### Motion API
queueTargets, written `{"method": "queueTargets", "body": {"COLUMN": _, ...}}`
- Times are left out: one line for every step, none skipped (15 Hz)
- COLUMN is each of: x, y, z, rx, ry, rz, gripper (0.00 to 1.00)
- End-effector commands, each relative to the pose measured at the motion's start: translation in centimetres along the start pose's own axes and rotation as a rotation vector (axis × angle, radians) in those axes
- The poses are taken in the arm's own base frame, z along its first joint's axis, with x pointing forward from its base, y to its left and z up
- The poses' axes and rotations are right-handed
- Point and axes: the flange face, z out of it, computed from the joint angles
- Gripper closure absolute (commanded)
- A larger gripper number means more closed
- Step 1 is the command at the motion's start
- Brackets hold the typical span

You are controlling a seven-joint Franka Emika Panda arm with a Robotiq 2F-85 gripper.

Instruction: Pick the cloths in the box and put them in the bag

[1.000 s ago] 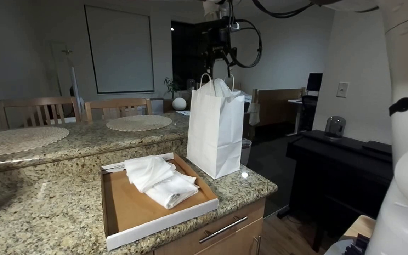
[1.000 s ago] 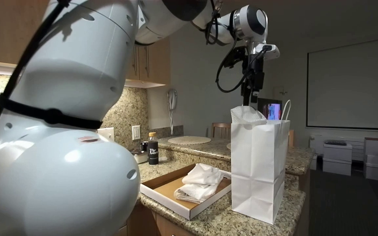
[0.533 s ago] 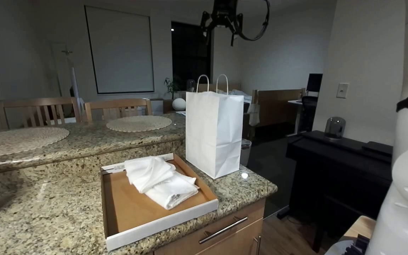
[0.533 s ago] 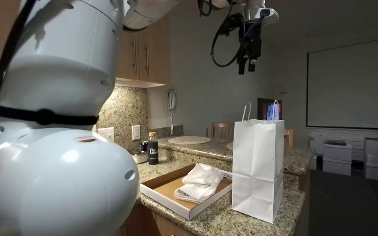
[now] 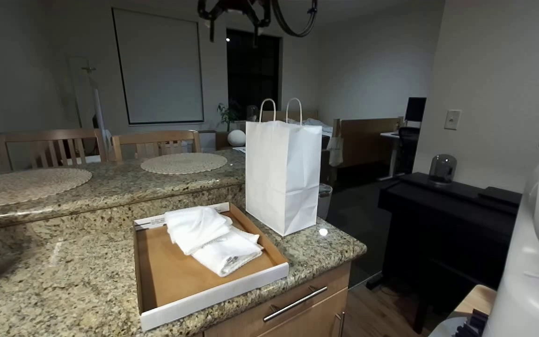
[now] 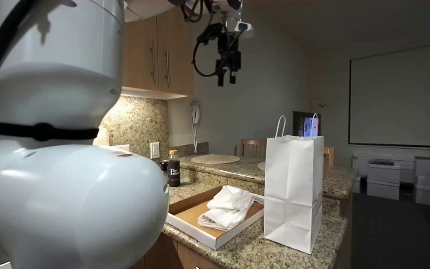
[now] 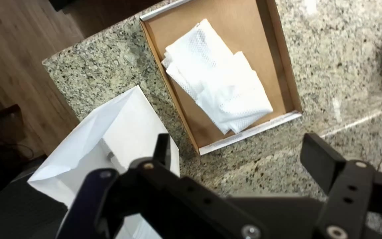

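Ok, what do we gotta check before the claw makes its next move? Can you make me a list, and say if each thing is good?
1. Is the claw open? Ok: spread wide, with nothing in it.
2. Are there cloths in the box? Ok: they lie inside, bunched together.
3. Is the bag upright? Ok: it stands on the counter.
4. Is the bag's top open? Ok: the wrist view looks down into it.
5. Is the claw low enough to grab? Not ok: it hangs high above the cloths.
6. Is the top cloth loose from the others? Cannot tell: they overlap.
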Motion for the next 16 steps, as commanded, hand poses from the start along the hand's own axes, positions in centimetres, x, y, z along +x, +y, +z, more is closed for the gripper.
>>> {"method": "queueTargets", "body": {"x": -3.8, "y": -6.7, "z": 5.9, "rx": -0.116, "ry": 0.030, "rz": -0.086, "gripper": 0.00}}
{"method": "queueTargets", "body": {"x": -4.5, "y": -8.7, "z": 7.9, "rx": -0.135, "ry": 0.055, "rz": -0.085, "gripper": 0.00}}
{"method": "queueTargets", "body": {"x": -5.0, "y": -10.4, "z": 9.7, "rx": -0.150, "ry": 0.074, "rz": -0.085, "gripper": 0.00}}
{"method": "queueTargets", "body": {"x": -4.8, "y": -12.2, "z": 12.5, "rx": -0.170, "ry": 0.083, "rz": -0.069, "gripper": 0.00}}
{"method": "queueTargets", "body": {"x": -4.6, "y": -13.4, "z": 14.6, "rx": -0.183, "ry": 0.104, "rz": -0.047, "gripper": 0.00}}
{"method": "queueTargets", "body": {"x": -4.3, "y": -14.5, "z": 17.1, "rx": -0.205, "ry": 0.111, "rz": -0.025, "gripper": 0.00}}
{"method": "queueTargets", "body": {"x": -4.0, "y": -15.2, "z": 19.0, "rx": -0.216, "ry": 0.124, "rz": -0.012, "gripper": 0.00}}
{"method": "queueTargets", "body": {"x": -3.5, "y": -15.9, "z": 20.9, "rx": -0.222, "ry": 0.138, "rz": 0.002, "gripper": 0.00}}
{"method": "queueTargets", "body": {"x": -2.9, "y": -16.4, "z": 22.7, "rx": -0.234, "ry": 0.135, "rz": 0.013, "gripper": 0.00}}
{"method": "queueTargets", "body": {"x": -2.3, "y": -16.7, "z": 24.9, "rx": -0.259, "ry": 0.127, "rz": 0.021, "gripper": 0.00}}
{"method": "queueTargets", "body": {"x": -2.0, "y": -16.9, "z": 26.9, "rx": -0.289, "ry": 0.111, "rz": 0.023, "gripper": 0.00}}
{"method": "queueTargets", "body": {"x": -1.9, "y": -17.0, "z": 29.0, "rx": -0.330, "ry": 0.108, "rz": 0.021, "gripper": 0.00}}
{"method": "queueTargets", "body": {"x": -1.9, "y": -17.1, "z": 30.9, "rx": -0.362, "ry": 0.097, "rz": 0.019, "gripper": 0.00}}
{"method": "queueTargets", "body": {"x": -1.9, "y": -17.4, "z": 33.0, "rx": -0.397, "ry": 0.101, "rz": 0.013, "gripper": 0.00}}
{"method": "queueTargets", "body": {"x": -1.9, "y": -17.5, "z": 34.7, "rx": -0.425, "ry": 0.100, "rz": 0.006, "gripper": 0.00}}
{"method": "queueTargets", "body": {"x": -1.9, "y": -17.7, "z": 36.3, "rx": -0.457, "ry": 0.100, "rz": -0.003, "gripper": 0.00}}
